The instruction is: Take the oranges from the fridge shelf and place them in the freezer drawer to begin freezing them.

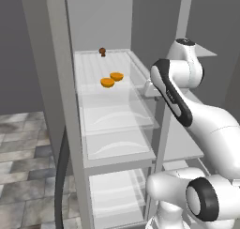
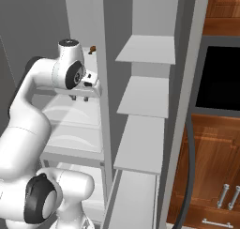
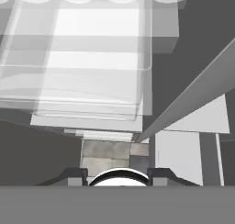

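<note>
Two oranges (image 1: 107, 82) (image 1: 116, 76) lie side by side on the white ribbed fridge shelf (image 1: 93, 66), near its middle. My gripper (image 2: 79, 99) hangs at the front right corner of that shelf and points downward, well short of the oranges. Its two fingertips (image 3: 75, 175) stand apart with nothing between them, so it is open. In the hand view it looks down past clear bins to the floor tiles. The freezer drawer is at the lower right, below the grey shelves.
A small dark brown knobby object (image 1: 102, 51) sits at the back of the ribbed shelf. Translucent shelves and bins (image 1: 117, 125) stack below it. A white upright post (image 1: 161, 143) stands by my arm, and grey freezer shelves (image 2: 143, 94) lie to the right. Wooden cabinets (image 2: 211, 143) stand beyond.
</note>
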